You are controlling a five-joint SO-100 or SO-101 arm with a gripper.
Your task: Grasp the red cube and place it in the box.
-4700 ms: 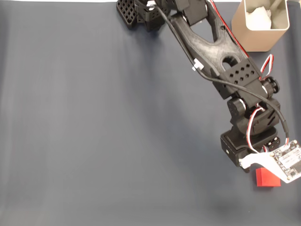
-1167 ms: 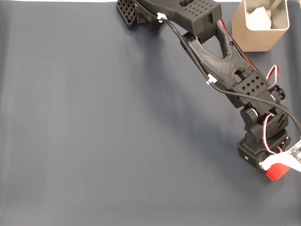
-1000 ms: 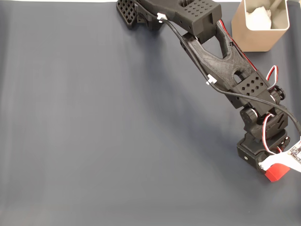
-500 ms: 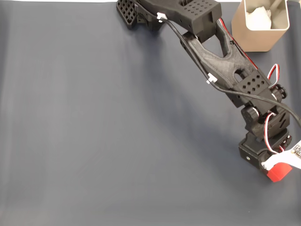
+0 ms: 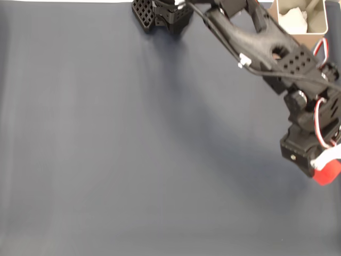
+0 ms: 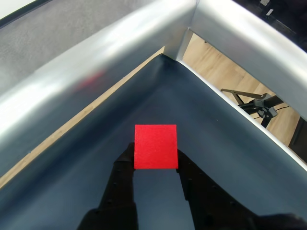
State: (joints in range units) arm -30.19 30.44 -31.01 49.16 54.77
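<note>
One black arm (image 5: 256, 42) crosses the fixed view from its base at the top edge down toward the right edge, over a dark blue-grey surface (image 5: 133, 138). At its lower end the tool (image 5: 322, 169) carries the red cube (image 5: 326, 172), which shows as a small red patch beside the black wrist block and under a white part of the arm, close to the right border of the picture; whether the cube touches the surface there cannot be told from this view. The box (image 5: 301, 18) stands in the top right corner, beige, partly behind the arm, with something white inside it, and it is well apart from the cube. In the wrist view the red cube (image 6: 155, 146) sits in the middle of the picture as a flat red square, its edges running almost straight up and across the picture, so it has no long axis to speak of. The tool (image 6: 156, 165) is closed narrowly on it, one black finger (image 6: 125, 167) against the left face and the other against the right face. Beyond the cube lie the dark surface (image 6: 201, 120), a pale metal rail (image 6: 96, 62) meeting another at a corner, and a wooden floor (image 6: 225, 72).
</note>
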